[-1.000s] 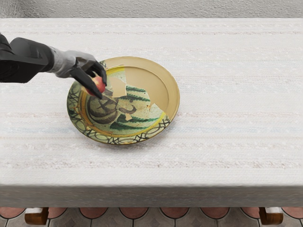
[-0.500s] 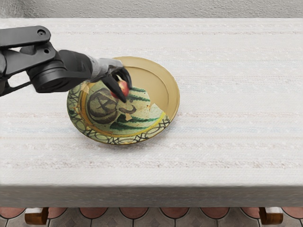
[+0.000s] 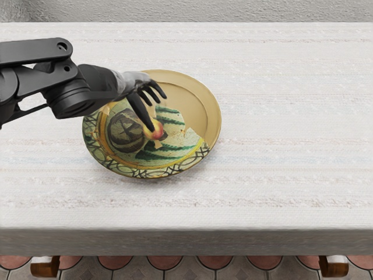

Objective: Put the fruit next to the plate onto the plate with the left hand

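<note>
While the left hand (image 3: 141, 93) hovers over the plate (image 3: 204, 105) with fingers spread, gripping nothing, the small red fruit (image 3: 156, 133) lies near the plate's middle, just beside one fingertip.

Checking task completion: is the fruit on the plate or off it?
On: the fruit lies inside the plate rim, left hand fingers spread.

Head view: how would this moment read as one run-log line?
left hand: open, above plate | fruit: on plate, at a fingertip | right hand: not in view
</note>
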